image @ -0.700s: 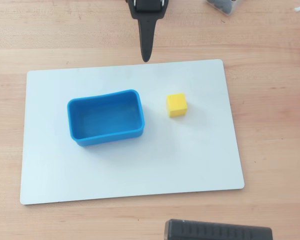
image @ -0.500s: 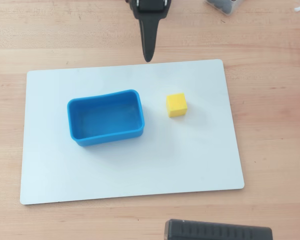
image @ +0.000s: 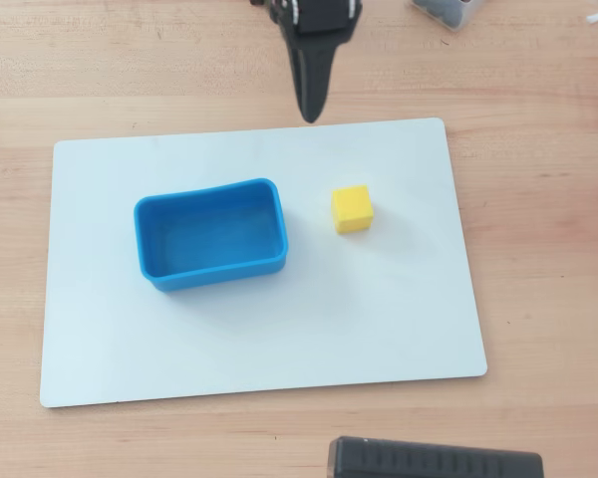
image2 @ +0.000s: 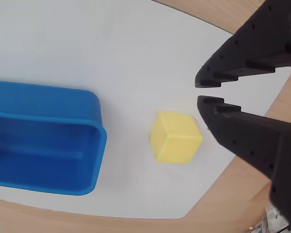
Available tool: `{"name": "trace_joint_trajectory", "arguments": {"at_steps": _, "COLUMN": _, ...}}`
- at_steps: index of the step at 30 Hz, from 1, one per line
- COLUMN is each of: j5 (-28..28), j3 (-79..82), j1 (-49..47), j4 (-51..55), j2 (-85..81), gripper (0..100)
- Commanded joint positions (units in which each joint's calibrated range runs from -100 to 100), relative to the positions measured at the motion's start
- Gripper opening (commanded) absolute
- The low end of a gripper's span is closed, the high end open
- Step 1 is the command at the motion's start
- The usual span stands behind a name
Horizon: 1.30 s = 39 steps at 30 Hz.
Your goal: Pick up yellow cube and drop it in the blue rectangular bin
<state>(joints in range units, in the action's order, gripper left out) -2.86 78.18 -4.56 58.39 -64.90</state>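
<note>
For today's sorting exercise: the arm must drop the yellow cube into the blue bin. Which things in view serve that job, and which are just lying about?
Part of the job:
yellow cube
blue bin
gripper

Lying about:
white board
black object at bottom edge
dark item at top edge

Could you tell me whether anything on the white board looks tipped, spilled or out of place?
Nothing stands out. The bin sits upright and empty on the board, the cube rests flat beside it, apart from it, and the pincer holds nothing.
</note>
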Motion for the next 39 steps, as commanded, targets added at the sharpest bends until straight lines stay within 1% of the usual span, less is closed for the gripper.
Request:
{"name": "trace_joint_trajectory", "arguments": {"at_steps": 1, "j5": -0.2, "j3": -19.8, "j1": -2.5, "j4": 0.5, "j2": 16.5, "gripper": 0}}
{"name": "trace_joint_trajectory", "arguments": {"at_steps": 10, "j5": 2.7, "j3": -45.5, "j1": -5.6, "j4": 10.2, "j2": 42.6, "gripper": 0}}
{"name": "trace_joint_trajectory", "arguments": {"at_steps": 13, "j5": 3.2, "j3": -51.5, "j1": -6.2, "j4": 12.2, "j2": 49.1, "gripper": 0}}
{"name": "trace_joint_trajectory", "arguments": {"at_steps": 19, "j5": 3.6, "j3": -58.0, "j1": -6.3, "j4": 13.6, "j2": 57.9, "gripper": 0}}
{"name": "trace_joint_trajectory", "arguments": {"at_steps": 27, "j5": 3.6, "j3": -62.7, "j1": -6.3, "j4": 14.4, "j2": 63.1, "gripper": 0}}
{"name": "trace_joint_trajectory", "arguments": {"at_steps": 28, "j5": 3.6, "j3": -63.2, "j1": -6.4, "j4": 14.4, "j2": 63.9, "gripper": 2}}
{"name": "trace_joint_trajectory", "arguments": {"at_steps": 31, "j5": 3.7, "j3": -63.4, "j1": -6.6, "j4": 14.2, "j2": 65.1, "gripper": 12}}
{"name": "trace_joint_trajectory", "arguments": {"at_steps": 35, "j5": 4.0, "j3": -63.4, "j1": -6.6, "j4": 14.0, "j2": 65.8, "gripper": 15}}
{"name": "trace_joint_trajectory", "arguments": {"at_steps": 39, "j5": 4.7, "j3": -64.1, "j1": -5.8, "j4": 13.9, "j2": 66.6, "gripper": 21}}
